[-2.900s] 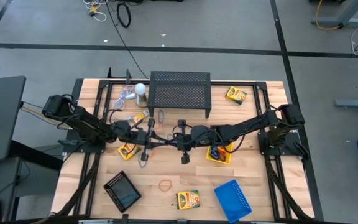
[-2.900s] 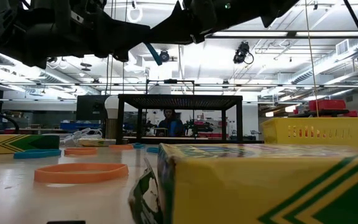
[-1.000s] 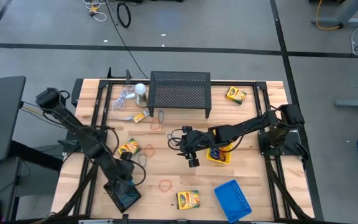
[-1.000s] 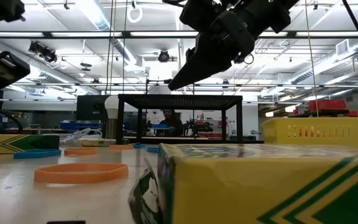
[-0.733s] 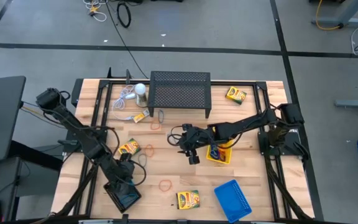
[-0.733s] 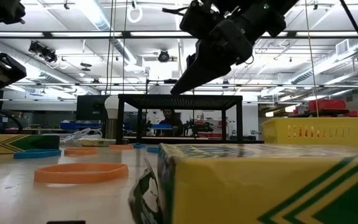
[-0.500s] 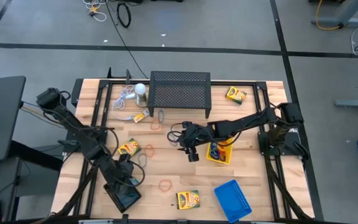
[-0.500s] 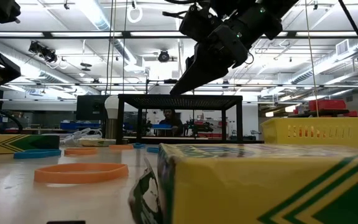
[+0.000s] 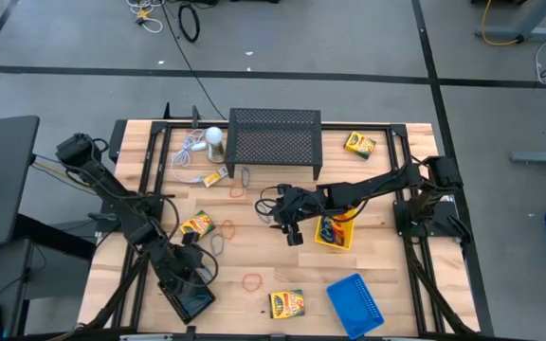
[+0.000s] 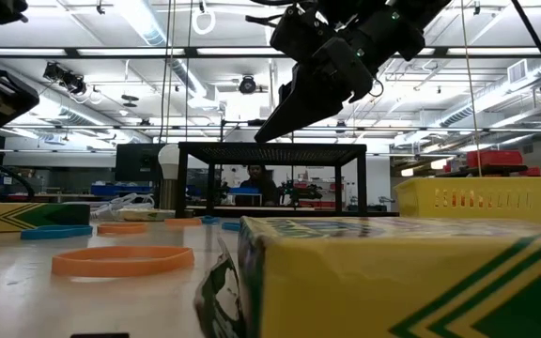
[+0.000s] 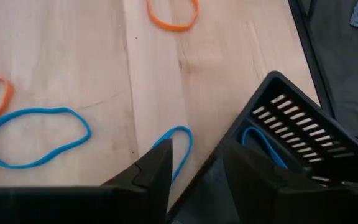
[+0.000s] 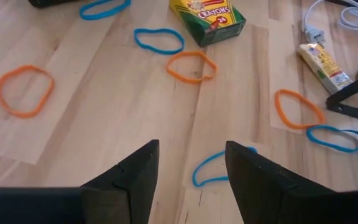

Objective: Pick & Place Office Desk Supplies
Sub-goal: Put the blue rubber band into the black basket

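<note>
The thin rubber-band loops scattered on the wooden desk (image 9: 254,256) are judged light, limp and stretchy; they lie flat, so each is best pinched across one strand of its rim. In the right wrist view seven loops are counted, among them an orange rubber-band loop (image 12: 24,89) and a blue rubber-band loop (image 12: 214,168) just ahead of the right claw (image 12: 188,177), which hangs spread over mid-desk. The left claw (image 11: 194,171), its fingers parted with nothing between them, hovers at the rim of the small black mesh tray (image 11: 291,134) near the desk's front left, where one blue band (image 11: 263,144) already lies; four more loops show on the wood beside it. The yellow-green cardboard crayon boxes (image 9: 287,303) are judged stiff and light, best gripped across their narrow sides; three are counted clearly. Three trays are counted: black, a yellow mesh tray (image 9: 335,235) and a blue mesh tray (image 9: 356,301).
</note>
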